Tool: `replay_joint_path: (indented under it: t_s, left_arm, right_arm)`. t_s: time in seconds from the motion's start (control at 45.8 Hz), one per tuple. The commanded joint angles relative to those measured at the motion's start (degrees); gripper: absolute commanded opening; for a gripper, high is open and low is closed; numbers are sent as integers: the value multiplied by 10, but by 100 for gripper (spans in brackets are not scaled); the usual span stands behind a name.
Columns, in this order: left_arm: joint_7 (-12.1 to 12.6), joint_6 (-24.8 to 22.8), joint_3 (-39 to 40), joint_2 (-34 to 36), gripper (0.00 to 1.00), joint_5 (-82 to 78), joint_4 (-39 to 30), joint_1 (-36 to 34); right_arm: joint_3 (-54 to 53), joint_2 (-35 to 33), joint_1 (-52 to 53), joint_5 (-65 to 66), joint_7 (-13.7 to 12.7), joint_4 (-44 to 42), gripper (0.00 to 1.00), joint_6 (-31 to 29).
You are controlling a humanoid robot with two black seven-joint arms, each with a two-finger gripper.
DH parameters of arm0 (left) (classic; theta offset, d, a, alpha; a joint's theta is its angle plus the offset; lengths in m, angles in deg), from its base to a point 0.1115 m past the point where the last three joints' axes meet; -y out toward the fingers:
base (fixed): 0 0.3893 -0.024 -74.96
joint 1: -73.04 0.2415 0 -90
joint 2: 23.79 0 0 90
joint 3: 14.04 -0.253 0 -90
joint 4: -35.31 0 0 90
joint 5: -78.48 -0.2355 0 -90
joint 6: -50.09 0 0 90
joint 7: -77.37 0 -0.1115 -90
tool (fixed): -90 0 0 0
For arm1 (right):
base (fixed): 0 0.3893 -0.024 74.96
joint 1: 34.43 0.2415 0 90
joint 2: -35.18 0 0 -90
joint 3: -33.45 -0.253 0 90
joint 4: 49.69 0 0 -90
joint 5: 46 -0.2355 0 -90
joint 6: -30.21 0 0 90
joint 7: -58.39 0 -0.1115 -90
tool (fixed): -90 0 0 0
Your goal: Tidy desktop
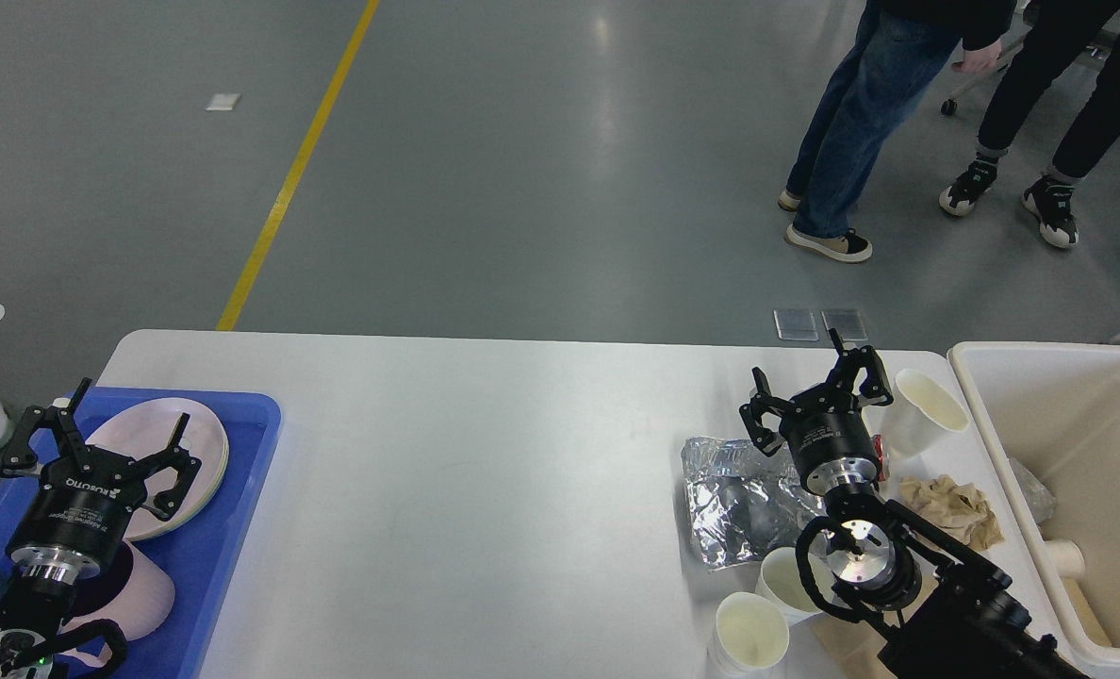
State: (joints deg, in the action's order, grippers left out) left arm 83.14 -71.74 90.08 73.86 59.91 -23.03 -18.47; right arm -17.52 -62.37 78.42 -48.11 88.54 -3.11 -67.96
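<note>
The counter [485, 471] is a wide white matte slab with rounded corners, stretching between both hands, its middle bare. The left hand [98, 429], fingers spread apart and empty, hovers over a blue tray [239, 490]. The right hand [810, 387], also spread and empty, hangs above crumpled foil [734, 505], a paper cup [923, 410] just beside it.

Crumpled silver foil sheet [739, 505] lies on the large white tabletop [485, 471] left of the right gripper [813, 389]; white paper cup [920, 411] right; crumpled brown paper napkin [954, 506] nearer
</note>
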Motion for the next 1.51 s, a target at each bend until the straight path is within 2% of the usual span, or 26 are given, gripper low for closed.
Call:
replay_joint_path:
  t_s: [0.0,0.415,0.459,0.962,1.136,1.202,1.246,1.421,1.486]
  left_arm:
    - [-1,0,1,-5,96,15,0,0]
    - [1,7,-4,-3,96,55,2,-2]
    - [-5,6,-4,-3,96,54,2,-2]
    - [-8,3,-9,-1,96,48,21,-65]
    - [-11,1,-92,-6,96,32,75,-81]
    - [-26,1,-101,-4,96,29,88,-98]
    - [-45,1,-103,-7,96,19,96,-103]
    - [-169,2,-92,-40,96,-60,104,-111]
    - [-167,-4,-95,-29,96,-58,112,-117]
  right_arm:
    - [0,0,0,0,0,0,100,0]
    - [0,0,0,0,0,0,100,0]
    - [0,0,0,0,0,-1,100,0]
    - [0,0,0,0,0,-1,100,0]
    - [0,0,0,0,0,-1,100,0]
    - [0,0,0,0,-1,-2,100,0]
    - [0,0,0,0,0,-2,100,0]
    - [0,0,2,0,0,-2,100,0]
    - [0,0,3,0,0,-2,100,0]
